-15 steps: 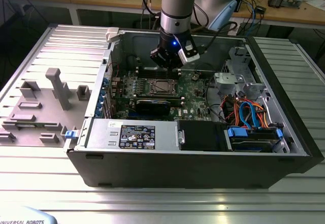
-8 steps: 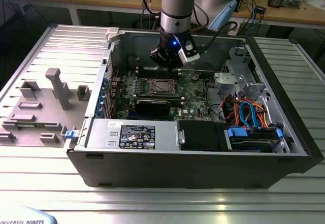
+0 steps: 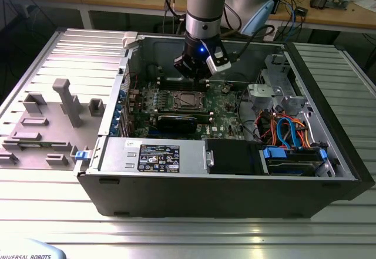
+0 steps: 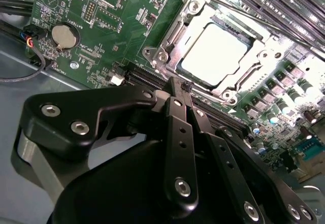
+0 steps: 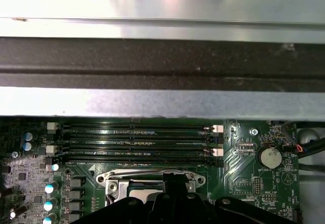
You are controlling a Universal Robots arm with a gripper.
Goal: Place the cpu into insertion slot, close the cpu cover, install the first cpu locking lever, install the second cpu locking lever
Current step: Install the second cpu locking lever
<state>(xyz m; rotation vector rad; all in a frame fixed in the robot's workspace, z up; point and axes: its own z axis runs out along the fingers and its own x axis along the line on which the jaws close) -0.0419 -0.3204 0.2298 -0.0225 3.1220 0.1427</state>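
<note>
Above insertion slot [image 4: 216,56], end effector [image 4: 181,88] clenched, empty; cpu [image 4: 216,55] seated, cpu cover [image 4: 177,41] down.

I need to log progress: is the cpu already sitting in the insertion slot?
Yes: in the second wrist view the cpu lies flat inside the insertion slot, with the cpu cover framing it.

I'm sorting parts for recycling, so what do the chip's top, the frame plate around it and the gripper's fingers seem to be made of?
The small square cpu top looks like smooth pale metal; it glares evenly under the light. The silvery cpu cover frame plate seems thin bare stamped steel, with bright bent edges. The black fingers appear matt anodised metal or hard plastic, fixed with shiny screws; which one, the look leaves open.
</note>
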